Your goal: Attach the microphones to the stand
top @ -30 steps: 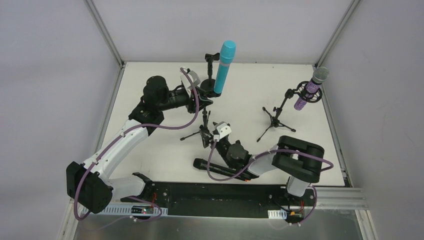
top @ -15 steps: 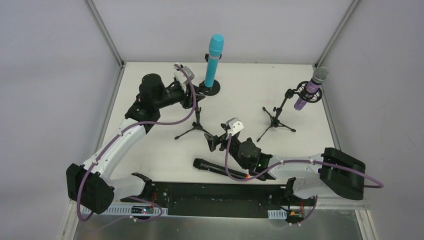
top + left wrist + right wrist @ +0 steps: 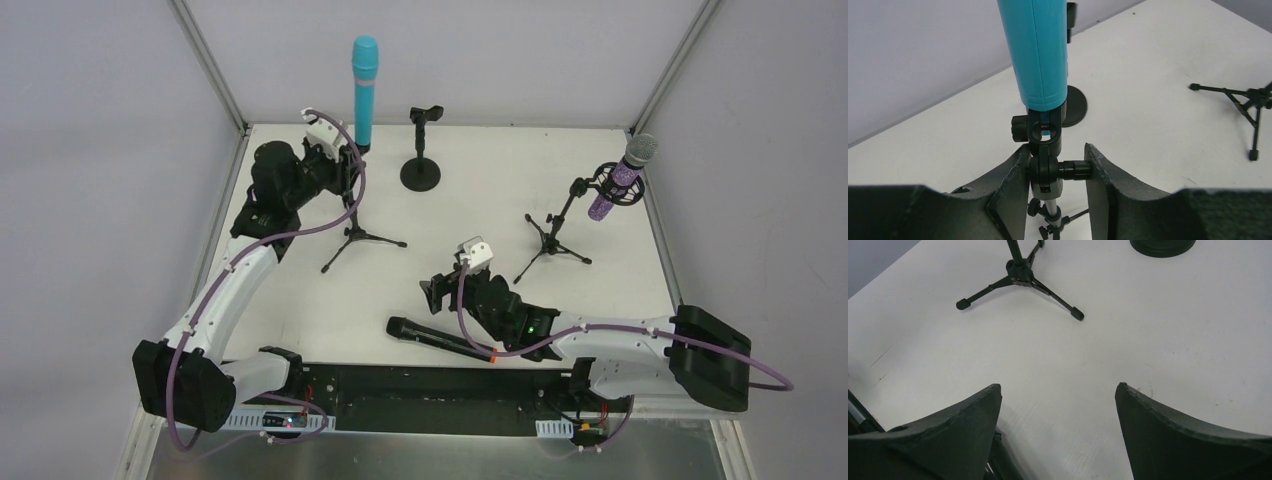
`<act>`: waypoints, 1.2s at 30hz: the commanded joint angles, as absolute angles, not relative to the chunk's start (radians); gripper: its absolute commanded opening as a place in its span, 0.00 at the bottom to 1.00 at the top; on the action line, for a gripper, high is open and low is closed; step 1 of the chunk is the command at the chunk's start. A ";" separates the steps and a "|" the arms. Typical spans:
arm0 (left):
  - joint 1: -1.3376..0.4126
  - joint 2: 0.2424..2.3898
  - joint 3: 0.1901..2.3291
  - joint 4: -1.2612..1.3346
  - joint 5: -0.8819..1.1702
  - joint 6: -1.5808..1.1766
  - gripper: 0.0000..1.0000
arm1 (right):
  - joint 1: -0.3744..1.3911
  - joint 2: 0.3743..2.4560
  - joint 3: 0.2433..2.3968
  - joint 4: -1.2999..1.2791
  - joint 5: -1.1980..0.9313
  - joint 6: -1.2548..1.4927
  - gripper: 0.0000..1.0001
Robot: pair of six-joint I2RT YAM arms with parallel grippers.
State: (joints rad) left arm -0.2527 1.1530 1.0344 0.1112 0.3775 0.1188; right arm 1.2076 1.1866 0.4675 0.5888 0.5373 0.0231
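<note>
- The black microphone [image 3: 440, 338] lies flat on the white table [image 3: 300, 290] at the near edge, roughly 6 o'clock from the table's middle. Its orange end ring [image 3: 493, 353] points toward 4 o'clock.
- The right gripper [image 3: 440, 290] hangs just past that microphone, at its 12 o'clock, and faces about 10 o'clock. In the right wrist view the right gripper [image 3: 1058, 386] is spread wide, with only table surface between its jaws.
- At 3 o'clock on the table is the right tripod stand [image 3: 552, 235]. It carries the glittery purple microphone [image 3: 622, 178] in a ring-shaped mount, tilted so the silver mesh head leans up toward 1 o'clock.
- At about 10 o'clock is the left tripod stand [image 3: 352, 225], well apart from the right one. Its legs also show at the top of the right wrist view [image 3: 1018, 277].
- The left gripper [image 3: 345, 165] reaches this stand from 9 o'clock. In the left wrist view the left gripper [image 3: 1055, 170] is drawn narrow onto the stand's swivel joint [image 3: 1045, 170]. One of its fingers [image 3: 1010, 182] presses the joint's side, and the other touches the end of the knob.
- The turquoise microphone [image 3: 365, 90] stands upright in the clip [image 3: 1045, 131] of the left tripod stand, directly above the clamped joint. Its lower barrel [image 3: 1035, 50] fills the top of the left wrist view.
- Farthest back, near 12 o'clock, the round-base stand [image 3: 420, 173] sits apart, at 3 o'clock of the turquoise microphone.
</note>
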 commanded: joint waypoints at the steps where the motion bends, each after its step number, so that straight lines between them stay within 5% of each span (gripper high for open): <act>1: -0.201 1.102 1.058 0.169 0.227 0.122 0.00 | 1.198 1.144 0.502 0.540 0.550 0.075 0.87; 28: -0.084 1.093 0.957 0.296 -0.072 0.072 0.00 | 1.089 1.063 0.517 0.398 0.423 0.214 0.88; 36: -0.084 1.081 0.955 0.295 -0.066 0.097 0.42 | 1.084 1.059 0.527 0.387 0.425 0.193 0.88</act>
